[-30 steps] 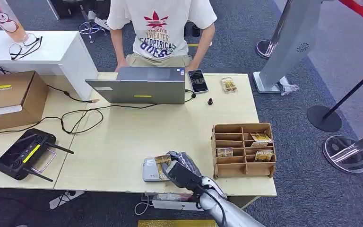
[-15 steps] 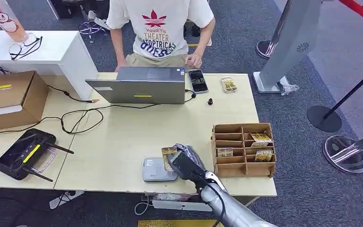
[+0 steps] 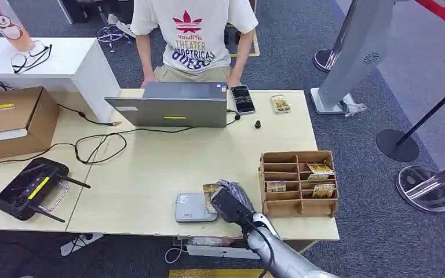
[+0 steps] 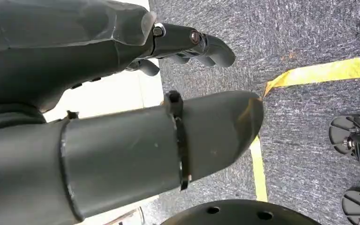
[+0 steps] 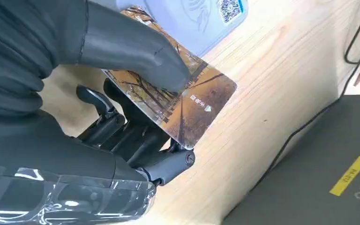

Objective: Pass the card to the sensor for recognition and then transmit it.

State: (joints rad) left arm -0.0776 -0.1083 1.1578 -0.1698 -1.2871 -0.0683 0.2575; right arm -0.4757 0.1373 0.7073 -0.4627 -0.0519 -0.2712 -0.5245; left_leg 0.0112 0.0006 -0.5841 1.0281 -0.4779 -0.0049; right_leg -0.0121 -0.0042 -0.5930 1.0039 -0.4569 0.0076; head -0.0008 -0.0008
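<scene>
My right hand (image 3: 230, 202) holds a brown picture card (image 3: 210, 194) between thumb and fingers, just right of the grey card sensor (image 3: 191, 208) near the table's front edge. The right wrist view shows the card (image 5: 183, 101) pinched under my thumb (image 5: 136, 49), with the sensor (image 5: 201, 14) a short way beyond it. My left hand (image 4: 122, 117) hangs over the carpet, fingers (image 4: 201, 44) loosely curled and holding nothing.
A wooden compartment box (image 3: 297, 182) with several cards stands right of my hand. A laptop (image 3: 171, 104), a phone (image 3: 243, 98) and another card (image 3: 280, 103) lie at the far side, where a person (image 3: 194, 35) sits. A black controller (image 3: 30, 188) and cardboard box (image 3: 13, 119) sit left.
My right hand has moved the card away from the sensor and drawn it slightly to the right. The person's hand is still at the phone's side.
</scene>
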